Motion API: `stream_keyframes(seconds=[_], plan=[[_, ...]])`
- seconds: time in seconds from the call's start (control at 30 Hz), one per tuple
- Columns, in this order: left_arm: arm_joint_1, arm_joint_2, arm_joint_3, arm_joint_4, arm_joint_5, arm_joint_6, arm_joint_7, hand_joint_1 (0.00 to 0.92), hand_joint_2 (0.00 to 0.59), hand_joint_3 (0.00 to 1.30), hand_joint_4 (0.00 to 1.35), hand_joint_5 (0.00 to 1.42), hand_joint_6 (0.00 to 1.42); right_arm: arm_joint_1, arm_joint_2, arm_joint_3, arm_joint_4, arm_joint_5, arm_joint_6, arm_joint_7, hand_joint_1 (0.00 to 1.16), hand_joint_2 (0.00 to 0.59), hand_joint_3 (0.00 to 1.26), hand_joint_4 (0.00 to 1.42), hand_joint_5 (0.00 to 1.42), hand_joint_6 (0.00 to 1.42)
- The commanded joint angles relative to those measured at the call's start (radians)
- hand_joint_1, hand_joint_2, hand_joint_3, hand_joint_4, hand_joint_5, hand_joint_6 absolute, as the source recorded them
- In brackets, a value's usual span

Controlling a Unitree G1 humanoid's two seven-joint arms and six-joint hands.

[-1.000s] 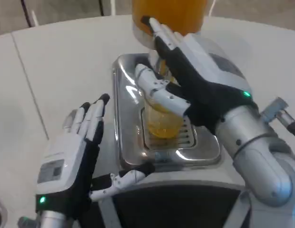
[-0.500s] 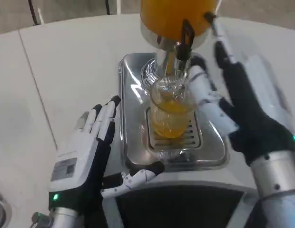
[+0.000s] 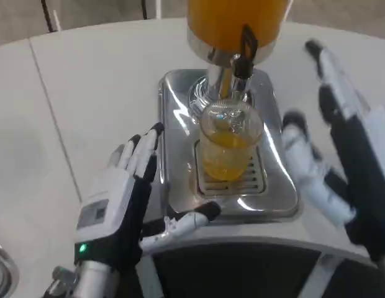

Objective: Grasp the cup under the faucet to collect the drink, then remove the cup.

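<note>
Cup (image 3: 228, 146) upright on drip tray (image 3: 180, 186), under faucet (image 3: 242, 53), part-filled. Right robot hand (image 3: 341, 161) spread, empty, beside cup's right. Left robot hand (image 3: 121, 202) spread, empty, cup up-right; similar reach.

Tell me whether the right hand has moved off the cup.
Yes. The right hand has pulled away rightward from the cup, which stands on the drip tray.

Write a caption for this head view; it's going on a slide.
Cup of orange drink stands on the dispenser's drip tray beneath the faucet, between open left hand and right hand.
</note>
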Motion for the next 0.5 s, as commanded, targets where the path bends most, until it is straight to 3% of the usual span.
stream_keyframes(seconds=[0.03,0.1,0.23,0.3,0.5], plan=[[-0.046,-0.007,-0.015,0.057,-0.012,-0.01,-0.003,0.274,0.054,0.0,0.0,0.0,0.0,0.11,-0.125,-0.041,-0.066,-0.058,-0.112,0.072,0.46,0.516,0.0,0.0,0.0,0.0],[-0.07,-0.01,-0.013,0.079,-0.018,-0.012,0.005,0.266,0.048,0.0,0.0,0.0,0.0,0.142,-0.125,-0.05,-0.079,-0.071,-0.118,0.091,0.49,0.486,0.0,0.0,0.0,0.0],[-0.11,-0.017,-0.012,0.118,-0.027,-0.013,0.021,0.265,0.048,0.0,0.0,0.0,0.0,0.172,-0.128,-0.065,-0.08,-0.112,-0.134,0.115,0.67,0.421,0.0,0.0,0.0,0.0],[-0.14,-0.024,-0.017,0.154,-0.037,-0.022,0.028,0.281,0.046,0.0,0.0,0.0,0.0,0.175,-0.134,-0.073,-0.076,-0.132,-0.148,0.125,0.69,0.376,0.0,0.0,0.0,0.0],[-0.186,-0.04,-0.029,0.214,-0.055,-0.067,0.06,0.233,0.021,0.0,0.0,0.0,0.0,0.218,-0.131,-0.08,-0.047,-0.147,-0.18,0.134,0.7,0.349,0.0,0.0,0.0,0.0]])
